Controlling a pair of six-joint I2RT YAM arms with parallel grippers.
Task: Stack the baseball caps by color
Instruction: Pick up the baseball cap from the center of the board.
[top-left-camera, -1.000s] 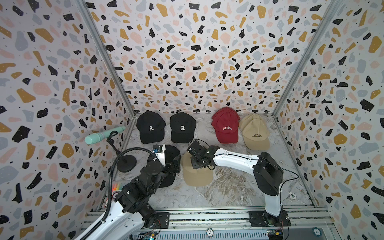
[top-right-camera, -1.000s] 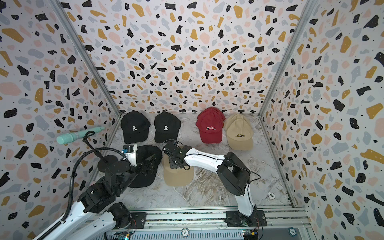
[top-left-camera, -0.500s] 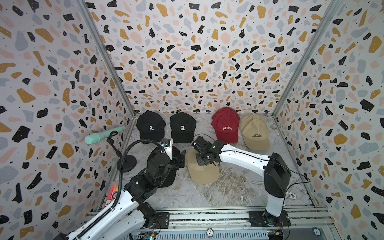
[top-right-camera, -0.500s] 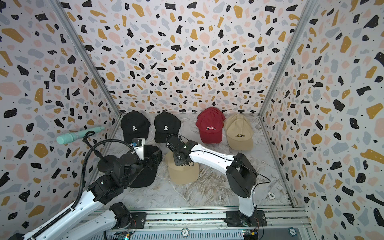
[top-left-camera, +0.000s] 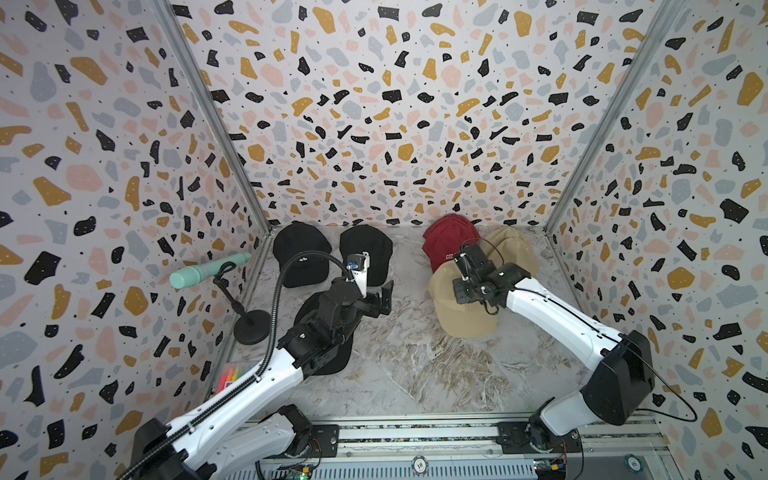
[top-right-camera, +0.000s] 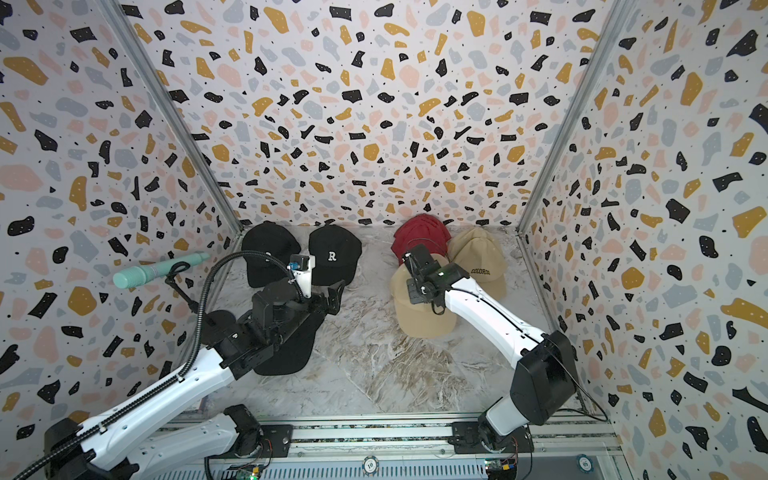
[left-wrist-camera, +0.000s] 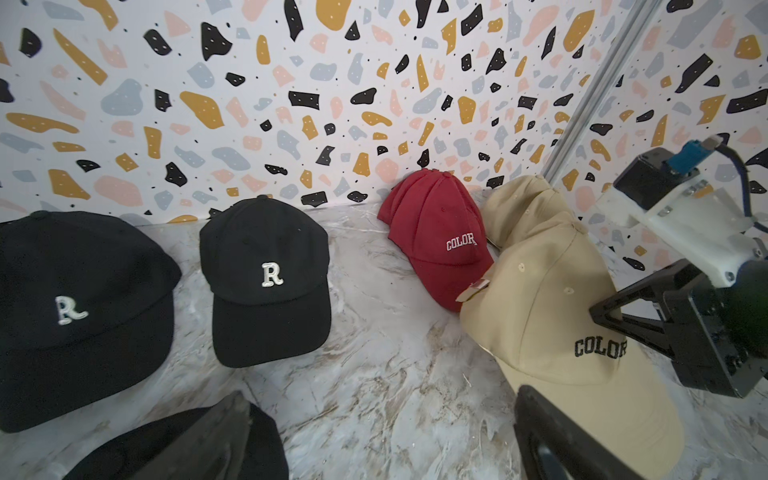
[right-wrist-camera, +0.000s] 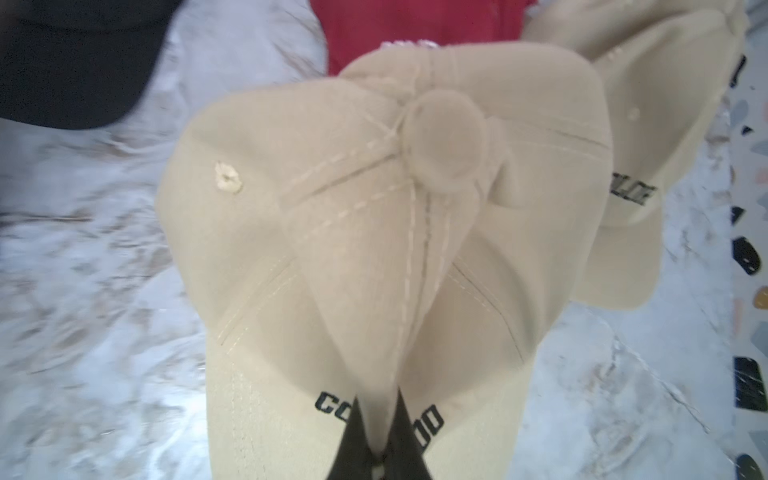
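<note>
We find the right gripper (right-wrist-camera: 380, 442) clamped on a fold of crown fabric of a tan soft-fabric brimmed cap with black "COLORADO" lettering (right-wrist-camera: 374, 249). Just beyond its fingertips sit a second tan cap (top-right-camera: 478, 253) and a dark red cap with white lettering (left-wrist-camera: 436, 232). The held cap hides part of the red brim. The left gripper (top-left-camera: 380, 301) stands wide and holds nothing. A plain-looking black cap (top-right-camera: 291, 353) lies beneath its arm. Beyond it lie a black "R" cap (left-wrist-camera: 266, 266) and another black "R" cap (left-wrist-camera: 75, 299).
</note>
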